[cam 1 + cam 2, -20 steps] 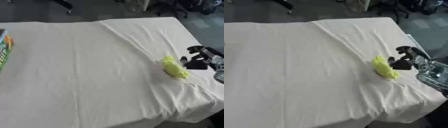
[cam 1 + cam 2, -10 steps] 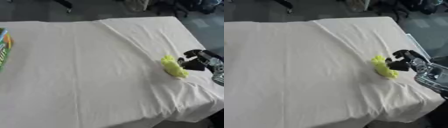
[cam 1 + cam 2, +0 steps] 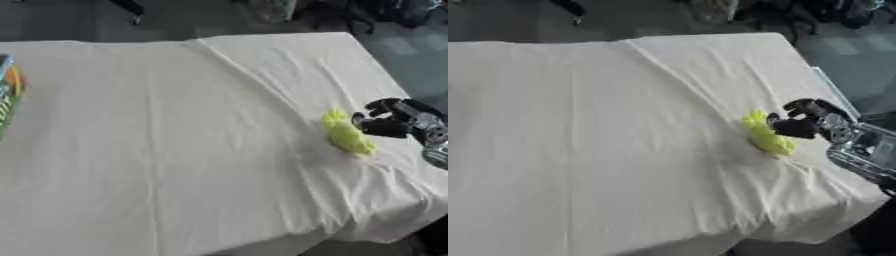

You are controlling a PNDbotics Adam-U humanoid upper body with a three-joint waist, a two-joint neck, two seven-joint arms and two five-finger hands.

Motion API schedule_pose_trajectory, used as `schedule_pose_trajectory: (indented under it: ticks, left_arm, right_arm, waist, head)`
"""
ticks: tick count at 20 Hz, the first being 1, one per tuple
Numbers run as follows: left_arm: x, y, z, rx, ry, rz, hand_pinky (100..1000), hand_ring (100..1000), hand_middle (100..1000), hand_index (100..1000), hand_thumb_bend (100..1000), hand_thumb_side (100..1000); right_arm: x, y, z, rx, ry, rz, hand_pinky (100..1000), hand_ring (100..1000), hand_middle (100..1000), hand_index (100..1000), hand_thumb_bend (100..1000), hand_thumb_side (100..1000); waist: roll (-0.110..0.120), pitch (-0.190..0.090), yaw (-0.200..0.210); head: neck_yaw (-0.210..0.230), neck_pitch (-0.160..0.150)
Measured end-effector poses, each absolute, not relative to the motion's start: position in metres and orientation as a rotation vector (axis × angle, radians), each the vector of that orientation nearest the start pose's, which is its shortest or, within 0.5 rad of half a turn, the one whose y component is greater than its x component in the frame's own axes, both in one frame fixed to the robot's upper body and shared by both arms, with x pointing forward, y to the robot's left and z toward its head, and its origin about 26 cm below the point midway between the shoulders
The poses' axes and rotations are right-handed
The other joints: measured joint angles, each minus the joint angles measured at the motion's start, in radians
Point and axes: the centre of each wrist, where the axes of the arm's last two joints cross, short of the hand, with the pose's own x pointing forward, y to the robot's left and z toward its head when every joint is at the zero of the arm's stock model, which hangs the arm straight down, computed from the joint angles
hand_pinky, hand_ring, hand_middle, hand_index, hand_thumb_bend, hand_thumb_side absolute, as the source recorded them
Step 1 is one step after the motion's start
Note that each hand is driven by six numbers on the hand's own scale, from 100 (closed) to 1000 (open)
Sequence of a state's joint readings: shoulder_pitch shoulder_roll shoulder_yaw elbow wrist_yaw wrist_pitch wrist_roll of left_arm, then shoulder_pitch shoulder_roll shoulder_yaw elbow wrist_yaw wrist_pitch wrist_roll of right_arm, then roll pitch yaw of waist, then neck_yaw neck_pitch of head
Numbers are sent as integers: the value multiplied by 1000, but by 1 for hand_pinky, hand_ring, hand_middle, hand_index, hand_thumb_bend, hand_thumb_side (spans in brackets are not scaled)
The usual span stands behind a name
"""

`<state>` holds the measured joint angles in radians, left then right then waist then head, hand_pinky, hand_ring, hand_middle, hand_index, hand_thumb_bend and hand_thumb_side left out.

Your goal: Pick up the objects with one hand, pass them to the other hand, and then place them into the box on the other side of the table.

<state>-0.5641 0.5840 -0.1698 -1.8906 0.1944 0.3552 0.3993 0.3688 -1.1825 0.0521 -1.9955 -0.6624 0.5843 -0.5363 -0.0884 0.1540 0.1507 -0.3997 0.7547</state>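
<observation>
Over at the table's point(image 3: 175, 150) left edge sits the colourful box point(image 3: 7, 95), well apart from the yellow-green object point(image 3: 347, 136) lying near the right edge, its long axis running roughly front to back. Just right of it, the right hand point(image 3: 802, 122) hovers, fingers curled, apparently not yet closed around it.

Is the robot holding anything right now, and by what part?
Nothing is clearly held. The right hand sits by the yellow-green object, fingers curled toward its right edge; a grip can't be confirmed.
</observation>
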Motion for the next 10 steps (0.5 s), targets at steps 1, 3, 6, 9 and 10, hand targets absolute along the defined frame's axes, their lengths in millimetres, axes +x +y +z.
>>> schedule_pose_trajectory:
  ticks: [1, 3, 6, 9, 10]
  left_arm:
    - [329, 243, 261, 387, -2073, -219, 871, 790, 736, 849, 123, 766]
    - [329, 244, 261, 387, -2072, -219, 872, 790, 736, 849, 123, 766]
    - [330, 243, 261, 387, -2073, -219, 872, 790, 736, 848, 124, 767]
    - [330, 243, 262, 387, -2077, -220, 873, 790, 736, 847, 124, 767]
    - [330, 243, 262, 387, -2078, -220, 873, 789, 736, 847, 124, 768]
  right_arm:
    - [206, -398, 143, -728, -936, 289, 850, 827, 841, 887, 197, 459]
    - [204, -397, 141, -726, -925, 298, 851, 826, 838, 888, 214, 460]
    - [201, -397, 135, -732, -906, 317, 852, 826, 837, 890, 232, 457]
    - [197, -396, 130, -737, -889, 333, 854, 827, 836, 892, 241, 462]
    - [196, -395, 127, -738, -883, 339, 853, 825, 835, 892, 238, 456]
  waist:
    - [0, 1, 1]
    - [-1, 3, 3]
    - [-2, 4, 5]
    - [-3, 8, 8]
    - [-3, 8, 8]
  head:
    - [-1, 0]
    - [-4, 0]
    - [-7, 0]
    - [-7, 0]
    - [-7, 0]
